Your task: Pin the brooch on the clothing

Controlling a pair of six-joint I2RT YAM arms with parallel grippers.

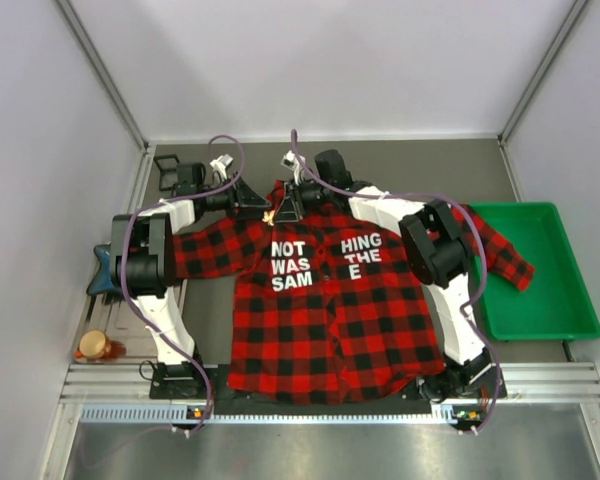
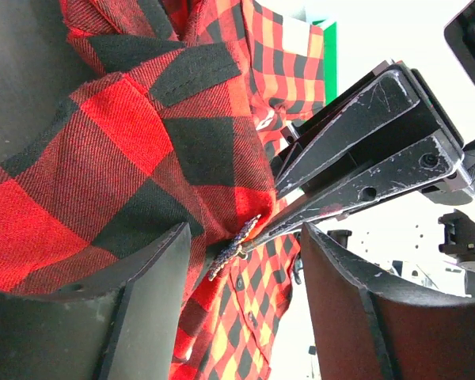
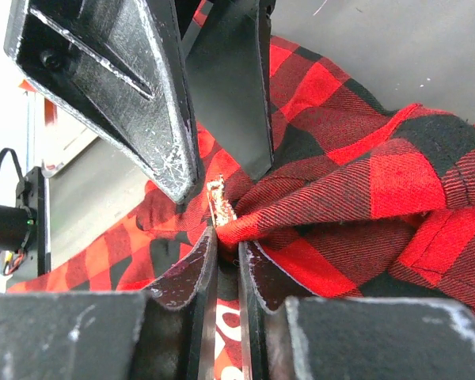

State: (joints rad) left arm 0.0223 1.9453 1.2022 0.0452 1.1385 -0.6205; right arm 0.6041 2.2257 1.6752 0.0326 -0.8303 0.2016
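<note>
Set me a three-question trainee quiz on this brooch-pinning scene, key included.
1. True or false: the right gripper is pinching a fold of the red-and-black plaid shirt.
2. Where is the tiny pale leaf-shaped brooch? A) on the lower hem; B) near the collar, between the two grippers; C) on a sleeve cuff.
3. Fill in: the left gripper has its jaws ____ (open or shut).

Key: 1 true; 2 B; 3 open.
</note>
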